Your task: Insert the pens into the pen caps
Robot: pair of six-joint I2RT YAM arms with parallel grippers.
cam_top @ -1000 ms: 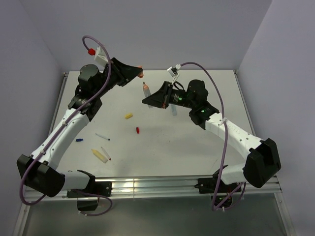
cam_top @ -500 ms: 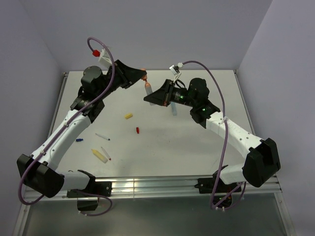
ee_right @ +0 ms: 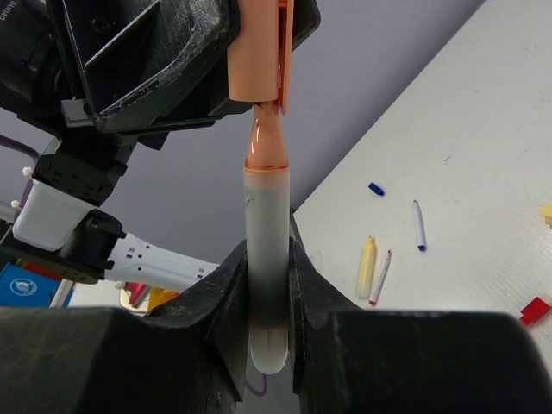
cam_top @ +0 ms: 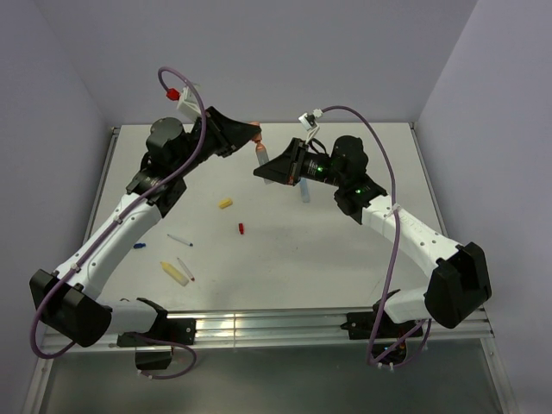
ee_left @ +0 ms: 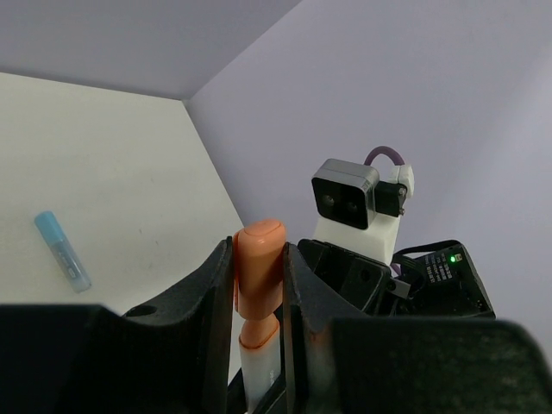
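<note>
My left gripper (cam_top: pixel 251 132) (ee_left: pixel 259 255) is shut on a stubby orange pen cap (ee_left: pixel 259 269) (ee_right: pixel 256 52) (cam_top: pixel 255 128), held in the air over the far middle of the table. My right gripper (cam_top: pixel 264 167) (ee_right: pixel 266 252) is shut on the pale body of the orange pen (ee_right: pixel 266 250) (cam_top: pixel 258 154). The pen's orange tip (ee_right: pixel 266 148) points up at the cap's mouth and just meets it; the tapered tip still shows below the cap. The pen's lower end sticks out just past my right fingers.
On the table (cam_top: pixel 345 250) lie a light-blue pen (cam_top: pixel 304 191) (ee_left: pixel 62 250), a yellow cap (cam_top: pixel 225 203), a red cap (cam_top: pixel 241 228) (ee_right: pixel 535 310), a dark-blue cap (cam_top: pixel 139 246) (ee_right: pixel 376 188), a thin blue-tipped pen (cam_top: pixel 179 239) (ee_right: pixel 417 226), a yellow pen (cam_top: pixel 174 272) (ee_right: pixel 366 267) and a thin red-tipped pen (cam_top: pixel 185 268) (ee_right: pixel 380 278).
My left gripper has carried the orange cap to the right, from apart from the pen to right over its tip. The right gripper with the pen has shifted only slightly.
</note>
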